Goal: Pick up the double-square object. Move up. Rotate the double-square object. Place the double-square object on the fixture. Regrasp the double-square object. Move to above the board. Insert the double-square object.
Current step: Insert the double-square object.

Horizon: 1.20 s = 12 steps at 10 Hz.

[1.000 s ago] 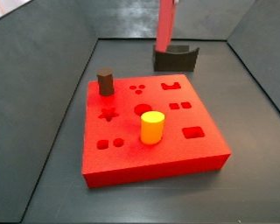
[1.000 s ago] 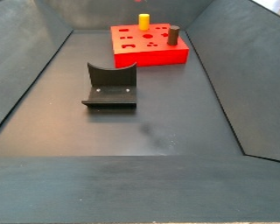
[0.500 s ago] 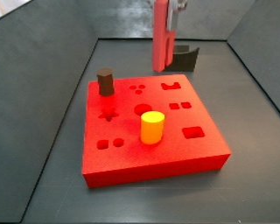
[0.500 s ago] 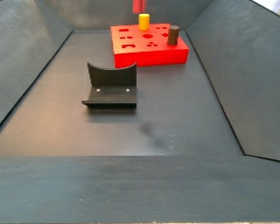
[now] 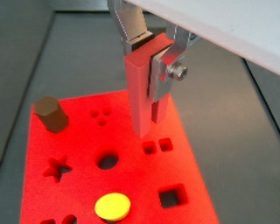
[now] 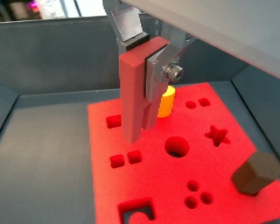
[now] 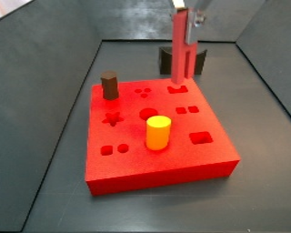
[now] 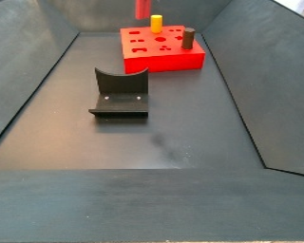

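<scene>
My gripper (image 5: 150, 51) is shut on the double-square object (image 5: 140, 96), a long red piece held upright by its upper end. It also shows in a wrist view (image 6: 136, 96) and in a side view (image 7: 181, 55). Its lower end hangs over the board (image 7: 173, 155), well above the double-square cutout (image 5: 157, 146) in the board's middle row. It does not touch the board. The gripper is at the top edge in a side view (image 7: 185, 11). The fixture (image 8: 121, 93) stands apart from the board and also shows behind the piece (image 7: 196, 62).
A brown hexagonal prism (image 7: 110, 85) and a yellow cylinder (image 7: 158, 132) stand in holes of the board. The board (image 8: 161, 49) lies at the far end of a dark bin with sloping walls (image 8: 28, 85).
The gripper has lowered the red piece toward the double-square cutout.
</scene>
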Available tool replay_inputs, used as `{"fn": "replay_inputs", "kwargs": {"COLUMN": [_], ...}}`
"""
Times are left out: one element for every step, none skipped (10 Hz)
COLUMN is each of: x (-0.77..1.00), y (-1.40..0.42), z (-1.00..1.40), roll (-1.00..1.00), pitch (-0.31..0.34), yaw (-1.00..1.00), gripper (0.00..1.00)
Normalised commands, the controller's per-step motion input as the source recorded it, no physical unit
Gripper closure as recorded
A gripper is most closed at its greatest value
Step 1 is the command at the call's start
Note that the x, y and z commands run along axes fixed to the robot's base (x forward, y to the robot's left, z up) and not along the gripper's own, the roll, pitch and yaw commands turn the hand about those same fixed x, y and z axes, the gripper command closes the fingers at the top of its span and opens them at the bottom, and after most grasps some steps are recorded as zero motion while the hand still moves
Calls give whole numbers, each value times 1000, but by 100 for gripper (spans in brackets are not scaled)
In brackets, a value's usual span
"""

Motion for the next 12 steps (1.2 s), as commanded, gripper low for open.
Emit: {"fn": "replay_inputs", "kwargs": {"x": [489,463,346,154,131,117,0,0,140,229,100,0], "y": [-63,-37,0,34,46,49,54,0,0,43,0,0], "z": [-229,-260,-371,-457,-471,-483,-274,-17,-220,-437,0,-54], "roll": [-59,-44,0,0,0,0,0,0,0,31,0,0], "pitch": [-26,-10,0,-9,-4,0,10,0,0,0,19,0], "yaw": [-606,-646,-780,-971,-989,-986,-837,0,-340,-866,-383,0], "gripper": [100,100,100,100,100,100,100,100,100,100,100,100]}}
